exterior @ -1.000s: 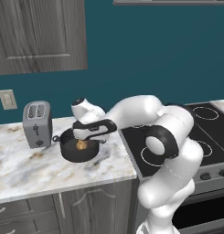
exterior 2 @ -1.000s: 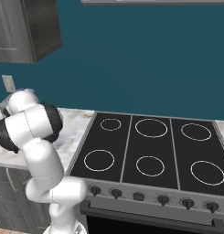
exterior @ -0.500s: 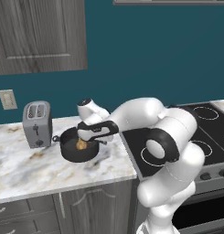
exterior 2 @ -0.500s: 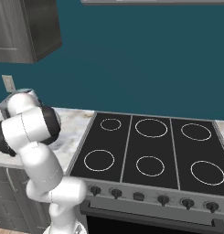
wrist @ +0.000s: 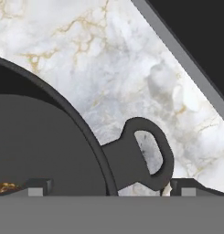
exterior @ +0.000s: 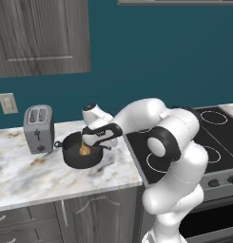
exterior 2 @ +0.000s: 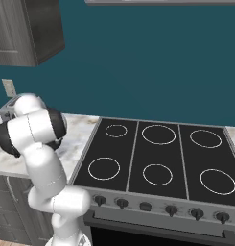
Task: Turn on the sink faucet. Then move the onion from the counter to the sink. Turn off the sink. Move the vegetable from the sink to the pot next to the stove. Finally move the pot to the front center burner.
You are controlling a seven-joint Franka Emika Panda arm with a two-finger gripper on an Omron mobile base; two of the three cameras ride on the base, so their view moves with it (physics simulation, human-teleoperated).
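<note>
Your gripper [exterior: 100, 142] is spread fully wide and grasps nothing; it hangs over the right rim of the pot [exterior: 80, 152], and in the hand view one fingertip [wrist: 38, 185] sits over the pot's inside while the other sits outside, past the loop handle [wrist: 143, 160], neither clearly touching it. Left to right on the table [exterior: 37, 175]: one silver toaster [exterior: 38, 128], then one dark pot just beside it, with one onion [exterior: 84, 150] lying inside near the gripper side, then one black stove [exterior 2: 157, 158] with six white ring burners. One wall outlet [exterior: 7, 103] is above the toaster, and one dark wood cabinet [exterior: 39, 35] hangs above that. The pot stands on the marble, apart from the stove edge [wrist: 177, 50]. Against the earlier frames: you've opened the gripper a touch more, the hand has shifted right from over the pot's middle toward its right rim and handle, and the arm's elbow has shifted slightly left; the onion, pot and toaster haven't moved.
</note>
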